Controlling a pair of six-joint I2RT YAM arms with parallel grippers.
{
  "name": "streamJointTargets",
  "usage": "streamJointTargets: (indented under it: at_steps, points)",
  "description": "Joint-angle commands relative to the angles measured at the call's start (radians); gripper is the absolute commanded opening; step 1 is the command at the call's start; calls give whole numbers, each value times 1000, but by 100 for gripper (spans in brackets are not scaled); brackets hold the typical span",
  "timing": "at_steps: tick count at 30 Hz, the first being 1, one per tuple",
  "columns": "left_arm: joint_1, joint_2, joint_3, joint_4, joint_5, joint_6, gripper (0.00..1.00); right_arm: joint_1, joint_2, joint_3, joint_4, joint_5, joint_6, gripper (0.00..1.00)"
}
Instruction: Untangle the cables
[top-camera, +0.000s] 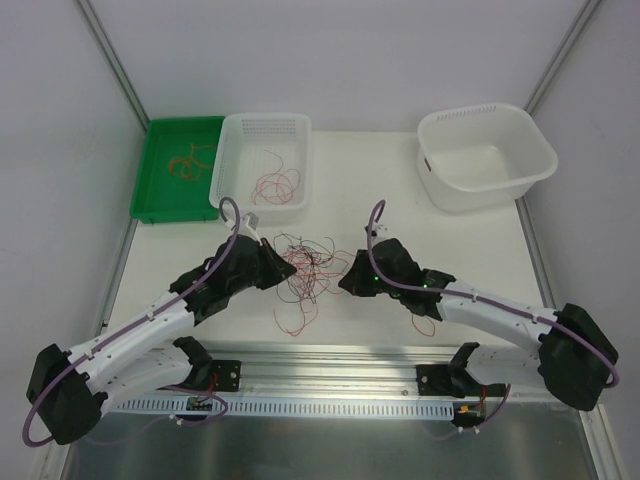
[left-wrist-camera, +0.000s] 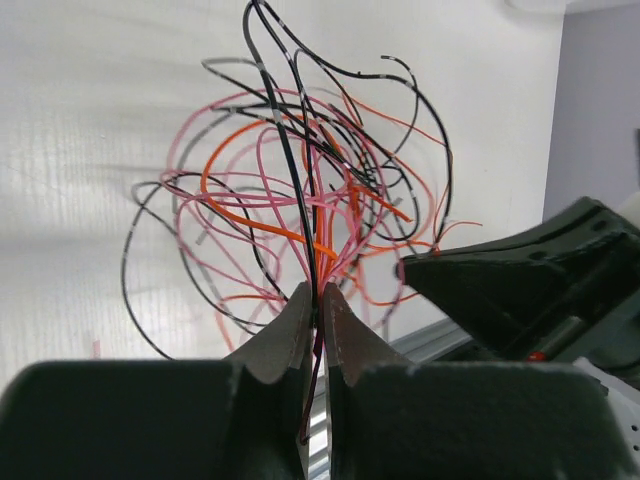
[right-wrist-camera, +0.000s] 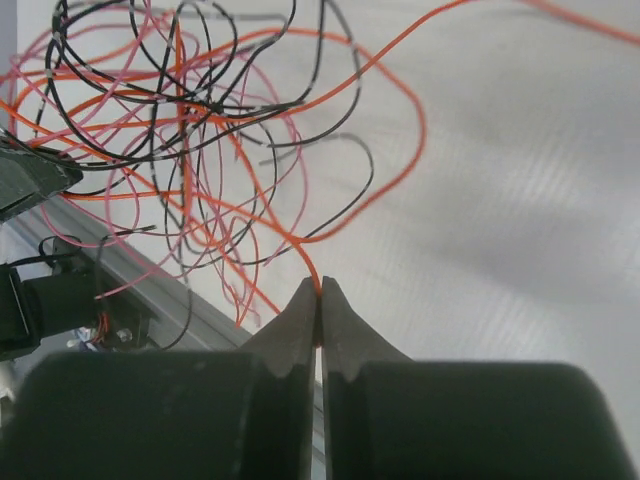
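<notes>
White table (top-camera: 470, 235): tangle of hair-thin red, black, orange cables (top-camera: 305, 270) seen at centre, between arms. Several strands clamped in left gripper (left-wrist-camera: 318, 300); single orange wire (right-wrist-camera: 312, 262) pinched in right gripper (right-wrist-camera: 319, 290). Risk: knot tightened if pulled apart, since bundle is held together.

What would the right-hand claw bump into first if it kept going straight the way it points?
The tangle of wires right ahead of it. The right gripper is shut on an orange wire leading into that tangle; depth is hard to judge.
</notes>
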Motion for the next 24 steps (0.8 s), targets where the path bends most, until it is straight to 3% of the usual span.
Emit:
streamJointTargets:
  at_steps: [1, 7, 13, 19, 23, 24]
  points:
    - [16, -46, -27, 6, -81, 46, 1, -23, -126, 65, -201, 161, -94, 1]
    - [114, -61, -82, -27, -35, 64, 6, -138, -341, 102, -482, 261, -232, 1]
    - [125, -49, -96, -26, 43, 84, 17, -143, -360, 174, -562, 197, -344, 1]
    - [128, -72, -133, -63, 51, 95, 17, -142, -394, 263, -649, 244, -387, 1]
    - [129, -55, -112, -69, 93, 120, 45, -142, -406, 334, -680, 156, -430, 1]
    - [129, -45, -77, -69, 116, 146, 61, -140, -407, 345, -683, 136, -438, 1]
